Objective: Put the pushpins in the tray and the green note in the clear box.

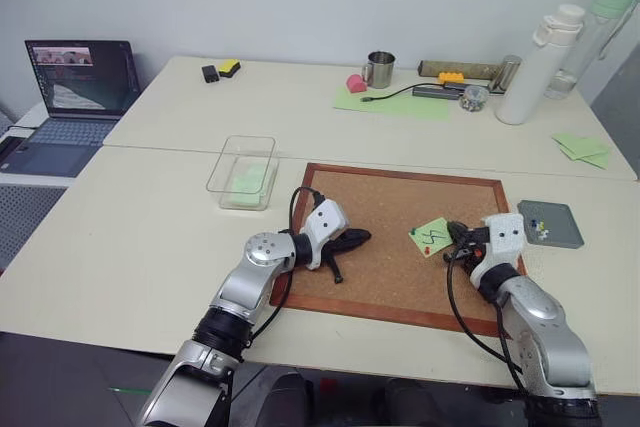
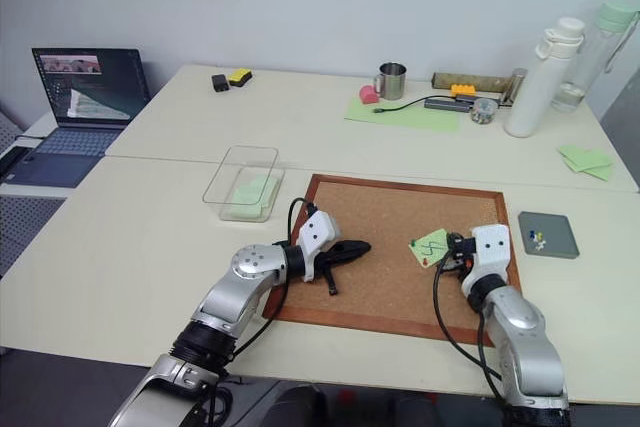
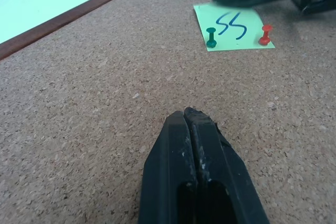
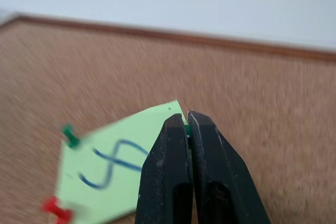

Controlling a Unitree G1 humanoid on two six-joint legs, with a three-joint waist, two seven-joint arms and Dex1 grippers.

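On the near left part of the cork board (image 1: 390, 197), the left gripper (image 3: 185, 114) rests with its fingers clenched on nothing, pointing across the cork toward the paper. Toward the board's right edge, the right gripper (image 4: 187, 116) has its fingers clenched, and a sliver of green shows between their tips. They appear to be pinching a green pushpin at the far right corner of the green note (image 1: 432, 237).

The note lies on the cork inside the board's right side. Another green pushpin (image 3: 211, 36) and the red pushpin (image 3: 265, 34) both stand in it, one on either side of the handwritten squiggle.

This is where the risk lies. If the right arm lifts or drags the paper while both pins are seated, the note could tear at the holes. The held pin could also slip out of so shallow a pinch. A sharp pull might instead jerk a pin free and send it rolling over the cork or onto the counter (image 1: 130, 237), and so small a thing would be hard to pick up again.

The dark grey tray (image 1: 560, 209) sits on the counter just beyond the board's right edge and already holds a few small pins. The clear box (image 1: 245, 139) stands off the board's far left corner, with pale green paper inside. That puts it clear across the board from the note, a long carry for a loose grip.
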